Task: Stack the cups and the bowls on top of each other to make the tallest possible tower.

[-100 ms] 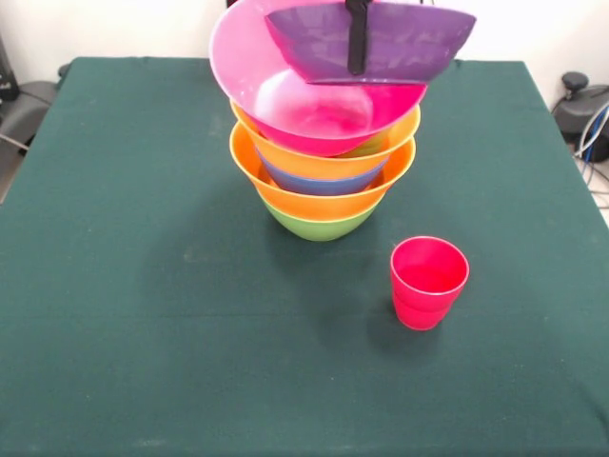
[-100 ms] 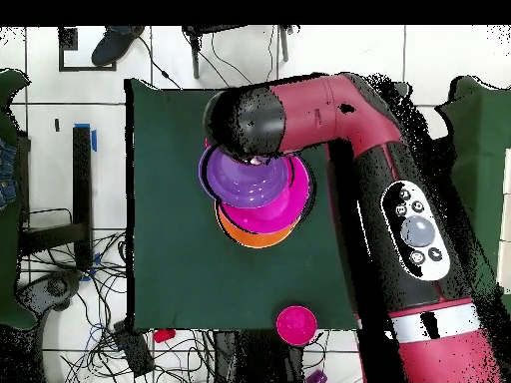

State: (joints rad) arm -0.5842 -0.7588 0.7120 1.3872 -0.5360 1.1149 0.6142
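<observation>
Overhead, the tool (image 1: 358,38) grips the glossy shallow purple bowl (image 1: 381,48).

Red arm (image 2: 399,199) with black joints, grey round buttons, white band.

Bright, even light, probably from above, puts soft glare inside the pink bowl (image 1: 314,105) and a faint shadow toward 7 o'clock of the red cup (image 1: 429,282).

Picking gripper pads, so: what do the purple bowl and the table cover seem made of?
The purple bowl looks like glossy, slightly translucent plastic, going by its sheen. The table cover looks like matte dark green cloth with faint creases and no glare.
</observation>
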